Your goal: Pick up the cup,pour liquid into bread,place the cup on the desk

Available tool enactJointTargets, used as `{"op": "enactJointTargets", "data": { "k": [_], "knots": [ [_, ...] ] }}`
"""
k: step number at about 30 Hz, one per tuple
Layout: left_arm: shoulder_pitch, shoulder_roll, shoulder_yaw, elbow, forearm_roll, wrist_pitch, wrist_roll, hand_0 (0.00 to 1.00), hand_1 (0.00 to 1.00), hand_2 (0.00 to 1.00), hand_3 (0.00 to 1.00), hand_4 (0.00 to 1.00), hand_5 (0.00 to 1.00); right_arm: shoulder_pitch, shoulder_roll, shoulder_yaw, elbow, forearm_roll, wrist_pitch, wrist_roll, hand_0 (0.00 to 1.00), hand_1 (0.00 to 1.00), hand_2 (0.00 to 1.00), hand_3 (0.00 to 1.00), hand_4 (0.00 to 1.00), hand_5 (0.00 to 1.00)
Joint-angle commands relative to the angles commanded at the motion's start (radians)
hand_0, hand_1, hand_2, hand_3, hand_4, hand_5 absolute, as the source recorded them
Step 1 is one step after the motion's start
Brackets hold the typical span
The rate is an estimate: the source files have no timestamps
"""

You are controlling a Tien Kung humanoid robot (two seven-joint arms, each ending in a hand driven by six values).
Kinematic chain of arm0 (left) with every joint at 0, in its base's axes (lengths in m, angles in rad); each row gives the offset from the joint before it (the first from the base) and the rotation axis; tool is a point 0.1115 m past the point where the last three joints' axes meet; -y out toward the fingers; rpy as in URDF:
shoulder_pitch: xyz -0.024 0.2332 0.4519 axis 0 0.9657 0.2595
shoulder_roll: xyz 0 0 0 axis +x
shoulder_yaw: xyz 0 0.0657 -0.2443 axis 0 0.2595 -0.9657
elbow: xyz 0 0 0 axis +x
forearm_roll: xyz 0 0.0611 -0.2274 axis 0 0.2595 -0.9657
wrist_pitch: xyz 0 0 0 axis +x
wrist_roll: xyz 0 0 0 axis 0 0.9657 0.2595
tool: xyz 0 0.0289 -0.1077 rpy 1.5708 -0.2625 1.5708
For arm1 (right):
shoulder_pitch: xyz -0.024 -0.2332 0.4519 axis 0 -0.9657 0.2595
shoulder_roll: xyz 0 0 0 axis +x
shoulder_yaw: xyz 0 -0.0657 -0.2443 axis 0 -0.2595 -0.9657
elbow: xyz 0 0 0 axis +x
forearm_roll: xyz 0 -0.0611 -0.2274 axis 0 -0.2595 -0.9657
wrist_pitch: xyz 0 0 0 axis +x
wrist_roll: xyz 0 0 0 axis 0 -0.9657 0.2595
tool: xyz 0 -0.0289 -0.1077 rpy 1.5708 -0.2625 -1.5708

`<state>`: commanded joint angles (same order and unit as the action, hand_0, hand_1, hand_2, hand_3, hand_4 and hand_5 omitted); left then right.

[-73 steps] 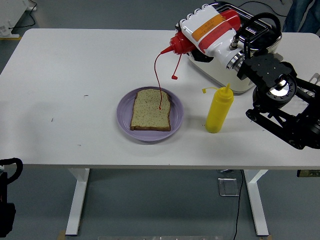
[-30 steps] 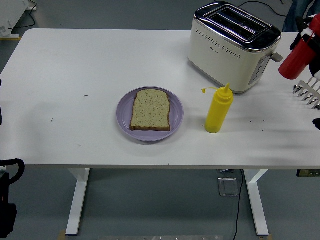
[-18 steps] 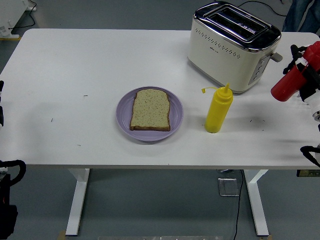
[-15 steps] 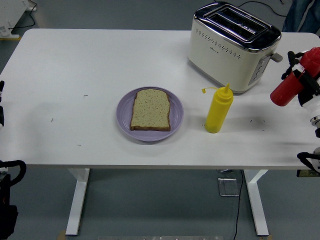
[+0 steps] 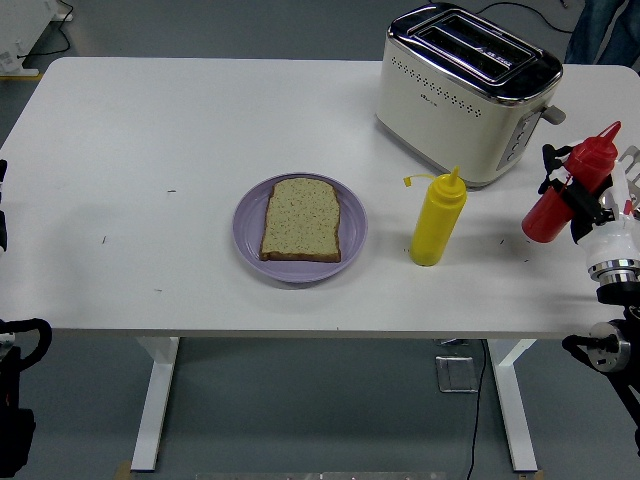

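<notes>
Right hand (image 5: 597,205) at the table's 3 o'clock edge, fingers wrapped around the red squeeze bottle (image 5: 567,194). Bottle is tilted, long axis running from base at lower left to nozzle at upper right, tip pointing toward roughly 1 o'clock, away from the bread. Cannot tell whether its base touches the tabletop or is held above it. It's just beside the toaster's lever end, apart from it. Bread slice (image 5: 301,220) lies flat on the purple plate (image 5: 250,241) near table centre, long side running 12 to 6; no sauce visible on it from this view. Yellow squeeze bottle (image 5: 437,220) stands upright at the plate's 3 o'clock, near but not touching, its cap hanging off by its strap toward 9 o'clock. It sits between the plate and the red bottle. Cream toaster (image 5: 465,92) with a chrome top sits at the yellow bottle's 12 o'clock, slots running diagonally. White table (image 5: 150,150) extends beneath all of it. Left arm (image 5: 16,395) shows only as black hardware at the frame's 8 o'clock corner, below table level; its hand is out of frame.
</notes>
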<state>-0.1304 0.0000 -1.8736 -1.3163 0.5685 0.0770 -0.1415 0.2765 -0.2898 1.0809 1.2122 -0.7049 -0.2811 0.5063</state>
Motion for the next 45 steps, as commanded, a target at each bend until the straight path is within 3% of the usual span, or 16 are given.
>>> {"op": "enactJointTargets", "data": {
  "k": [11, 15, 16, 45],
  "knots": [
    [-0.002, 0.0, -0.001, 0.0, 0.0, 0.0, 0.0, 0.784, 0.734, 0.734, 0.688, 0.566, 0.998, 0.032, 0.036, -0.068, -0.085, -0.041, -0.056, 0.07, 0.156, 0.175, 0.296, 0.36, 0.517, 0.279],
    [-0.003, 0.0, -0.001, 0.0, 0.0, 0.0, 0.0, 0.784, 0.734, 0.734, 0.688, 0.566, 0.998, 0.041, 0.047, -0.08, -0.109, -0.037, -0.058, 0.082, 0.156, 0.175, 0.296, 0.36, 0.517, 0.279],
    [-0.003, 0.0, -0.001, 0.0, 0.0, -0.001, 0.0, 0.784, 0.735, 0.734, 0.688, 0.567, 0.998, 0.042, 0.049, -0.081, -0.114, -0.033, -0.059, 0.084, 0.203, 0.206, 0.322, 0.37, 0.519, 0.279],
    [-0.003, 0.0, -0.003, 0.001, 0.0, 0.001, -0.001, 0.785, 0.735, 0.734, 0.688, 0.567, 0.998, 0.07, 0.078, -0.083, -0.237, -0.02, -0.073, 0.139, 0.244, 0.244, 0.351, 0.385, 0.545, 0.261]
  ]
}}
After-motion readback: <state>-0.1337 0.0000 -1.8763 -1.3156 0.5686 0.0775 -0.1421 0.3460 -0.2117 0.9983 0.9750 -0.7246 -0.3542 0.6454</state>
